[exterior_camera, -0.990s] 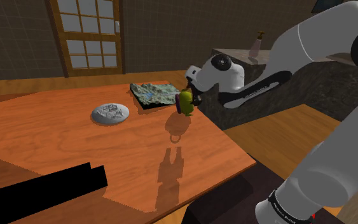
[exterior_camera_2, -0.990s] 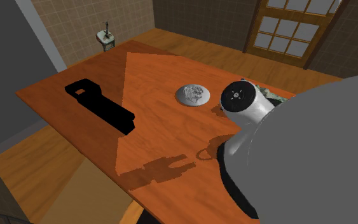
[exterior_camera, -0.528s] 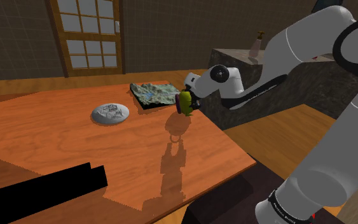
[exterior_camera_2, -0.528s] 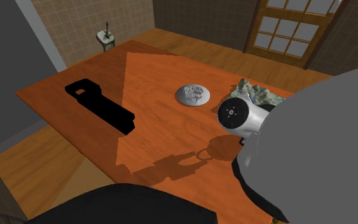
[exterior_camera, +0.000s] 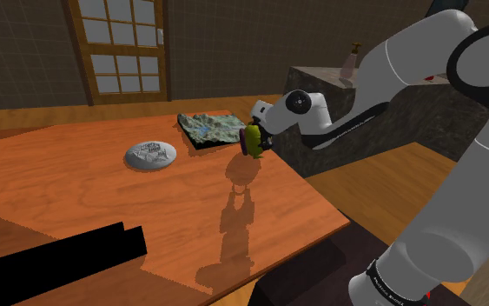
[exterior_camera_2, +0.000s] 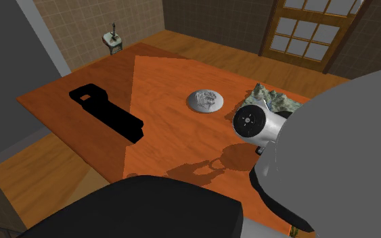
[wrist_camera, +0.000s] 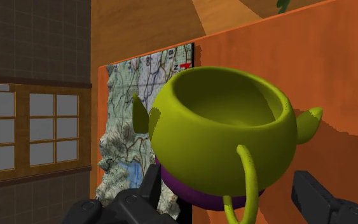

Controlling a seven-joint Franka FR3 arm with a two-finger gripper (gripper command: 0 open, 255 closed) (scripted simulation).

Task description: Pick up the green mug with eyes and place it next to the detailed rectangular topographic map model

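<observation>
Well, the big orange wooden table [exterior_camera: 77, 191] takes up most of the room, and the white arm [exterior_camera: 425, 78] reaches over its edge on the shoulder view's right. Behind the table is a brown door [exterior_camera: 121, 48] with glass panes, and a stone counter [exterior_camera: 407, 113] stands past the arm. A long black shape [exterior_camera_2: 107, 111] lies flat on the table, well apart from the other things. The map model [exterior_camera: 209, 128] is a bumpy rectangle with green hills and blue patches, and it lies flat near the far side of the table. A round grey dish [exterior_camera: 151, 155] sits near it, toward the shoulder view's left. The mug [exterior_camera: 253, 141] is yellow-green with a purple bottom and a thin loop handle. It hangs in the air just beside the map model's edge, looks tipped, and its shadow falls on the wood below. The gripper [wrist_camera: 234, 198] has its two black fingers wide apart with the mug between them, not holding it yet. Neither finger [wrist_camera: 151, 186] presses on the mug. A small bottle [exterior_camera: 350, 59] stands on the counter.
</observation>
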